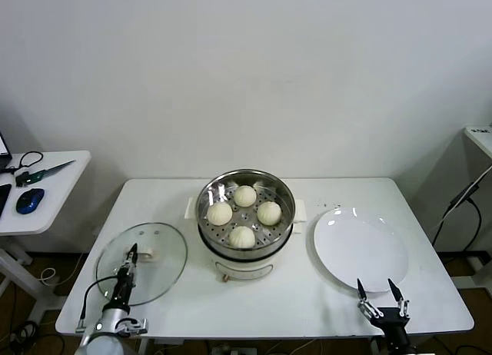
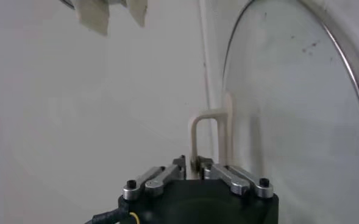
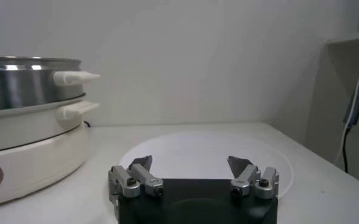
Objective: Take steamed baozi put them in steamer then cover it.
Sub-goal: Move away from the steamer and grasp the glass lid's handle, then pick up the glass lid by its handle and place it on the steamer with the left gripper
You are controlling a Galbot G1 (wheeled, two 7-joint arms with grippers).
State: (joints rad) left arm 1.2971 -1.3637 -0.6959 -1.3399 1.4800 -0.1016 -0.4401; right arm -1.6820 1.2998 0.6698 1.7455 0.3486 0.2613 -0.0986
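Observation:
Four cream-white baozi [image 1: 245, 195] lie on the perforated tray inside the shiny steamer [image 1: 286, 197] at the table's middle; the steamer also shows in the right wrist view [image 3: 27, 85]. The pot is uncovered. The round glass lid [image 1: 165, 269] lies flat on the table to its left. My left gripper [image 1: 132, 253] is over the lid, shut on its white handle [image 2: 195, 137], with one leg of the handle between the jaws [image 2: 193, 163]. My right gripper [image 1: 381, 287] is open and empty at the near edge of the bare white plate [image 1: 360, 247], as the right wrist view [image 3: 191, 163] shows.
The white table [image 1: 323, 309] carries the lid, steamer and plate [image 3: 191, 146] in a row. A low side table [image 1: 54, 190] with a blue mouse and scissors stands at the far left. A shelf with cables [image 1: 461, 197] stands at the right.

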